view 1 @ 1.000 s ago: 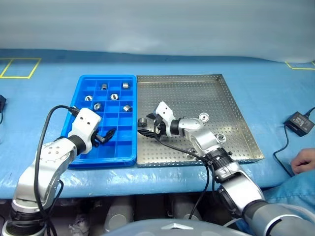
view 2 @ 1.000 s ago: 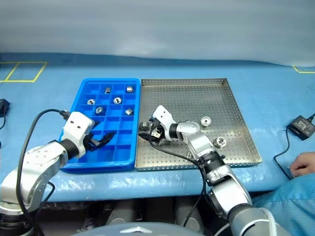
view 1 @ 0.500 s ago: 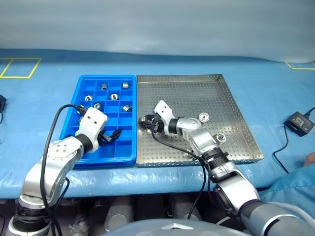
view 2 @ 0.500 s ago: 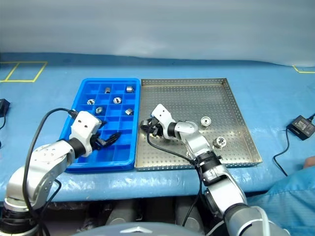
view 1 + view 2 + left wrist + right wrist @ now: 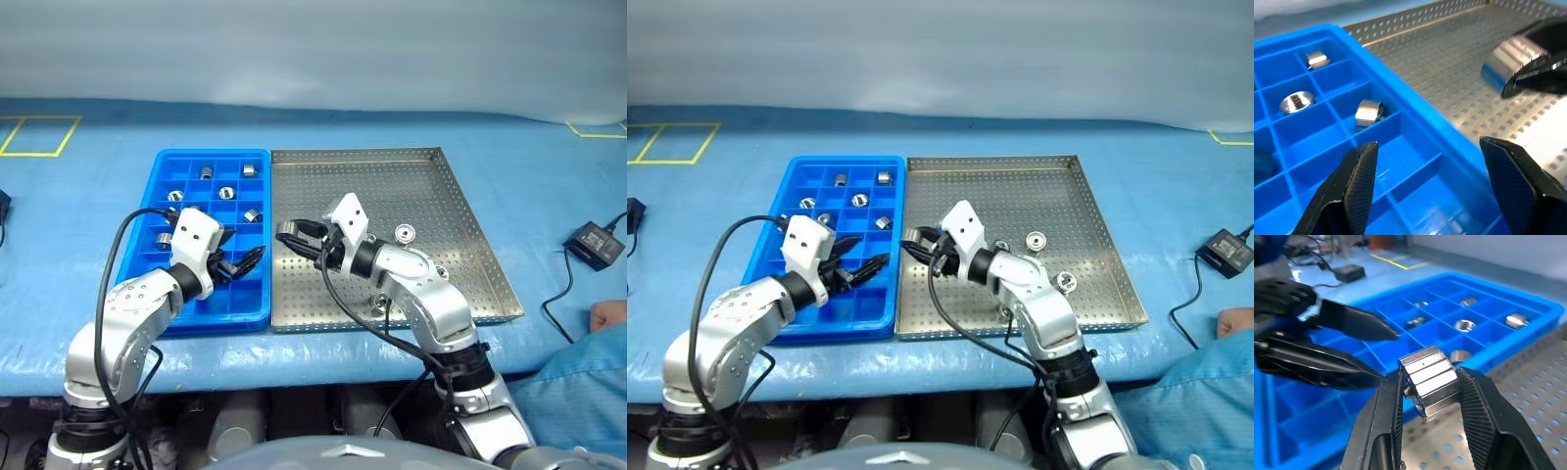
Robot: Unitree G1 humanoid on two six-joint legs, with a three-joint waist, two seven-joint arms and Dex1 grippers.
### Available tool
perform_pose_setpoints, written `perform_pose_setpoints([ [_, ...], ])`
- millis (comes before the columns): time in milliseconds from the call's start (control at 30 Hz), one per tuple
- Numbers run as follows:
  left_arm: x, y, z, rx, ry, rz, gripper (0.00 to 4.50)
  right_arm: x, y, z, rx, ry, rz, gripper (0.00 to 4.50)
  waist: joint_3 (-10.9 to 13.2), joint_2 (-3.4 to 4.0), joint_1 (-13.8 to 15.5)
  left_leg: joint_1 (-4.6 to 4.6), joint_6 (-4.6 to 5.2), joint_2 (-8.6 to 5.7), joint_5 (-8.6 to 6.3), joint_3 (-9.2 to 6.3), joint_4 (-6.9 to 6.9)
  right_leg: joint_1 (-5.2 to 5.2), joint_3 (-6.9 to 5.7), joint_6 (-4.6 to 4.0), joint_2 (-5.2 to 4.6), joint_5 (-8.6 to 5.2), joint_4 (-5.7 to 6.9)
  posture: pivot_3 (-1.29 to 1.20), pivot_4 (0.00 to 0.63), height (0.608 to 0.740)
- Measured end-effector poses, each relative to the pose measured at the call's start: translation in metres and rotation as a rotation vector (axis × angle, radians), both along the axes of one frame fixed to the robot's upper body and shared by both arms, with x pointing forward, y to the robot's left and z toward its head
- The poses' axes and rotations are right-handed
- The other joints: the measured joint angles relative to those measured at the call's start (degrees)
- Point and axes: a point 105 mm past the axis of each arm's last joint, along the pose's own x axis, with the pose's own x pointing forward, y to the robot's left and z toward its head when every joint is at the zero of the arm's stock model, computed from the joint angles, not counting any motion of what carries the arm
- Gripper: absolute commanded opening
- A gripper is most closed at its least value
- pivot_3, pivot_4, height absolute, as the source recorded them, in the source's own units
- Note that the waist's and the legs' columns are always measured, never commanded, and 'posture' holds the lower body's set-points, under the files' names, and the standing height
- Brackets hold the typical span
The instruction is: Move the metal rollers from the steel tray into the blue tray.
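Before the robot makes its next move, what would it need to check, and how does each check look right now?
1. Roller gripped: ok. The right gripper is shut on a metal roller, one finger on each side.
2. Roller lifted off the steel tray: ok, it hangs above the perforated floor near the tray's left rim.
3. Free compartments in the blue tray: ok, six rollers sit in the far rows, one nearer at the left edge, and the nearest squares look empty.
4. Left gripper out of the way: not ok. It hovers open over the blue tray, pointing at the held roller.
5. Rollers left in the steel tray: ok, at least two remain for later.
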Motion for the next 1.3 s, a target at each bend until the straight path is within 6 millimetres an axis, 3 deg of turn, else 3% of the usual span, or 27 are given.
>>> perform_pose_setpoints([
  [133, -0.005, 0.017, 0.002, 0.02, -0.018, 0.076, 3.63, -0.01, 0.007, -0.008, -0.039, 0.026, 0.038, 1.29, 0.0, 0.01, -0.57, 0.09, -0.02, 0.06, 0.01, 0.05, -0.01, 0.02, 0.04, -0.03, 0.04, -0.02, 0.01, 0.06, 0.15, 0.74],
  [333, 0.002, 0.081, 0.013, 0.139, -0.091, 0.463, 3.63, 0.003, 0.038, -0.014, -0.112, 0.018, 0.075, 1.29, 0.0, 0.0, 0.12, 0.12, -0.1, 0.16, 0.14, 0.02, -0.01, 0.02, -0.02, -0.14, 0.25, 0.08, 0.03, 0.13, 0.15, 0.74],
  [600, -0.018, 0.104, -0.003, 0.271, -0.02, 0.574, 3.63, 0.024, 0.081, -0.02, -0.164, -0.01, 0.129, 1.29, 0.0, -0.02, 1.69, 0.06, -0.12, 0.12, 0.13, 0.02, -0.12, -0.06, -0.05, -0.14, 0.16, 0.08, -0.02, 0.18, 0.15, 0.74],
  [733, -0.023, 0.105, -0.01, 0.283, 0.012, 0.574, 3.63, 0.038, 0.097, -0.017, -0.105, -0.031, 0.118, 1.29, 0.0, -0.02, 2.43, 0.07, -0.17, 0.12, 0.16, -0.05, -0.14, -0.03, -0.14, -0.17, 0.14, 0.06, -0.02, 0.2, 0.15, 0.74],
  [967, -0.024, 0.09, -0.014, 0.282, 0.022, 0.519, 3.63, 0.056, 0.099, -0.023, -0.11, -0.029, 0.086, 1.29, 0.0, -0.02, 2.92, 0.07, -0.23, 0.1, 0.19, -0.07, -0.24, -0.06, -0.15, -0.21, 0.07, 0.05, -0.02, 0.2, 0.15, 0.74],
  [1100, -0.023, 0.083, -0.017, 0.276, 0.029, 0.493, 3.63, 0.062, 0.099, -0.03, -0.135, -0.022, 0.072, 2.65, 0.0, -0.02, 2.9, 0.08, -0.37, 0.14, 0.28, -0.12, -0.42, -0.13, -0.17, -0.32, 0.04, 0.03, -0.02, 0.2, 0.15, 0.74],
  [1200, -0.022, 0.081, -0.016, 0.273, 0.023, 0.488, 3.63, 0.063, 0.098, -0.029, -0.132, -0.026, 0.069, 2.65, 0.0, -0.02, 2.88, 0.08, -0.47, 0.18, 0.33, -0.22, -0.54, -0.15, -0.27, -0.44, 0.0, -0.03, -0.02, 0.18, 0.15, 0.74],
  [1300, -0.012, 0.06, -0.007, 0.195, -0.017, 0.417, 3.63, 0.064, 0.077, 0.008, -0.044, -0.148, 0.009, 2.65, 0.01, -0.01, 3.48, -0.06, -0.51, 0.08, 0.36, -0.57, -0.55, -0.13, -0.54, -0.46, -0.04, -0.03, -0.04, 0.14, 0.15, 0.74],
])
